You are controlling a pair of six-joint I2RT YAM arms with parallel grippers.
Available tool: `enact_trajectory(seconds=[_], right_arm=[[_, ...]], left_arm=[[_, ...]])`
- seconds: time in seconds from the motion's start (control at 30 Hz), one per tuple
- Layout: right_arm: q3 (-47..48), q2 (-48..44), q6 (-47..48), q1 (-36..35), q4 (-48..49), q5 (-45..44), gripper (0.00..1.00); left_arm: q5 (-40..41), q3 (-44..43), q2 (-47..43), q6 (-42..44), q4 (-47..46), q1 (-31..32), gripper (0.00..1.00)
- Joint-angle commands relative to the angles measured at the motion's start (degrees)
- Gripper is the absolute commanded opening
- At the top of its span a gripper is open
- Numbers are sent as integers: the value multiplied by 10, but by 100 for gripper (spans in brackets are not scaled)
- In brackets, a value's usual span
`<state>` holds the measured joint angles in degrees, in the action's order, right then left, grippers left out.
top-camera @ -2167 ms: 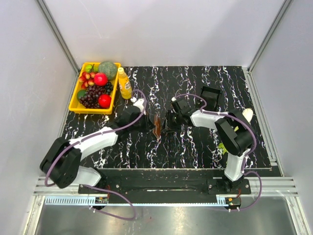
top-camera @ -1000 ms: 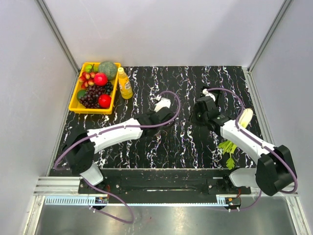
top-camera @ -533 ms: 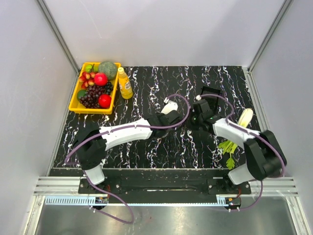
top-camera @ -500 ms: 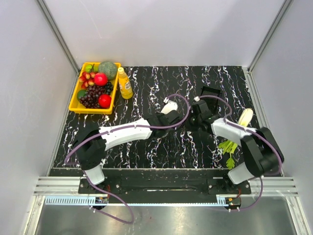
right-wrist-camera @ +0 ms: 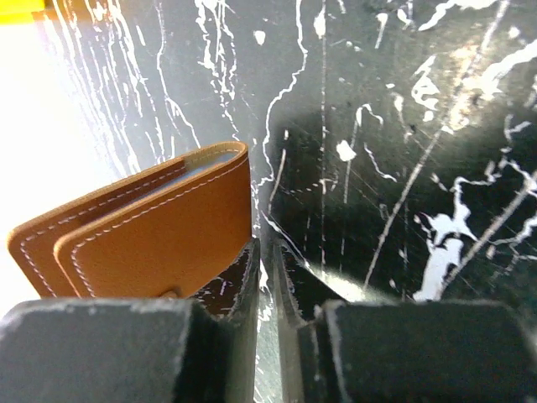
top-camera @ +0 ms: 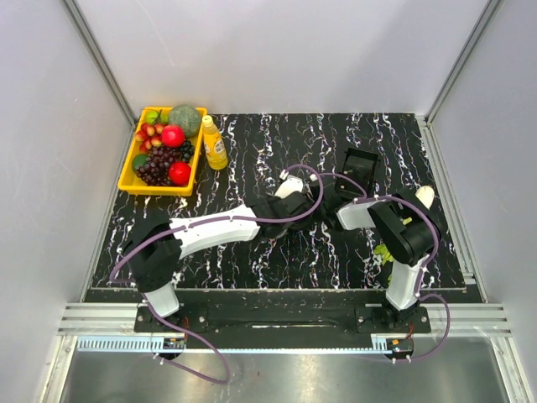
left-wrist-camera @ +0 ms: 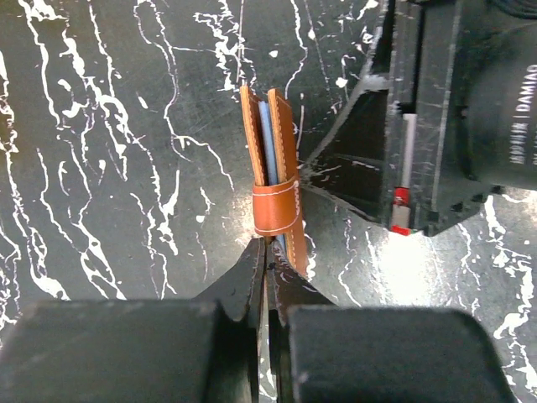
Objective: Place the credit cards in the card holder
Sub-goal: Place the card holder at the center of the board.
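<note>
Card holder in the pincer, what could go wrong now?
The left pincer pinches only one end of the card holder, so it might twist or slip. The right pincer is very close; a bump could push the blue-grey card crooked.

The left tool (left-wrist-camera: 267, 256) hid the near end of the small brown leather card holder (left-wrist-camera: 273, 168). The right tool (right-wrist-camera: 267, 252) covered its lower edge; whether that narrow gap held anything was unclear. From above, both tools concealed the holder.
</note>
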<state>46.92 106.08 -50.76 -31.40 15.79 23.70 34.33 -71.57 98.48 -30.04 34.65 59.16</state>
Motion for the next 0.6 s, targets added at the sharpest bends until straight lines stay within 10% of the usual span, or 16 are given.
enact_trajectory(seconds=[0.0,0.57], right_arm=[[12,22,-25,-5,56,29,18],[39,-94,118,13,-207,-198,29]], left_arm=[[-40,-8,-6,2,-49,1,0],[-66,33,-35,-36,-76,1,41]])
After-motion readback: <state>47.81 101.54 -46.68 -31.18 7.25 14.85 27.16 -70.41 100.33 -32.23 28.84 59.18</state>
